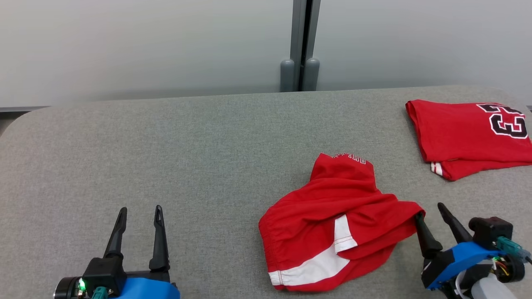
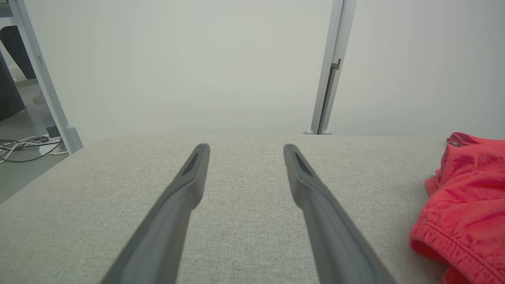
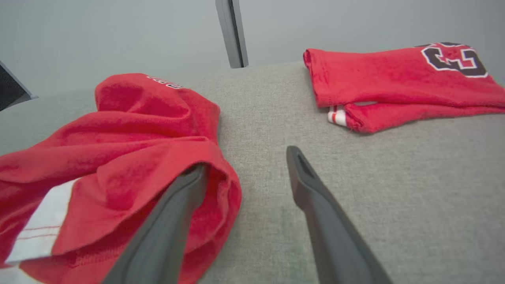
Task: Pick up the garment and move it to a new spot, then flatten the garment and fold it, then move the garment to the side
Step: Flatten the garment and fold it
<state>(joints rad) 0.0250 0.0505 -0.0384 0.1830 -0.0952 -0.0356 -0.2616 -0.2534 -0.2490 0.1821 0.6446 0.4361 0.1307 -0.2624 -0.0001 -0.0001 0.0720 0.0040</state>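
A crumpled red garment (image 1: 332, 224) with a white side stripe lies in a heap on the grey table, right of centre; it also lies at the left of the right wrist view (image 3: 118, 157) and at the right edge of the left wrist view (image 2: 465, 197). My right gripper (image 1: 430, 209) stands open at the heap's right edge, its left fingertip (image 3: 197, 173) touching a fold of the cloth, its right finger over bare table. Nothing is clamped between them. My left gripper (image 1: 140, 211) is open over bare table at the lower left, well apart from the garment.
A folded red jersey (image 1: 469, 137) with a black number lies at the far right of the table (image 1: 187, 158). A grey partition wall with a post (image 1: 300, 45) stands behind the table's far edge. Cables lie on the floor (image 2: 23, 144) beyond the table's left corner.
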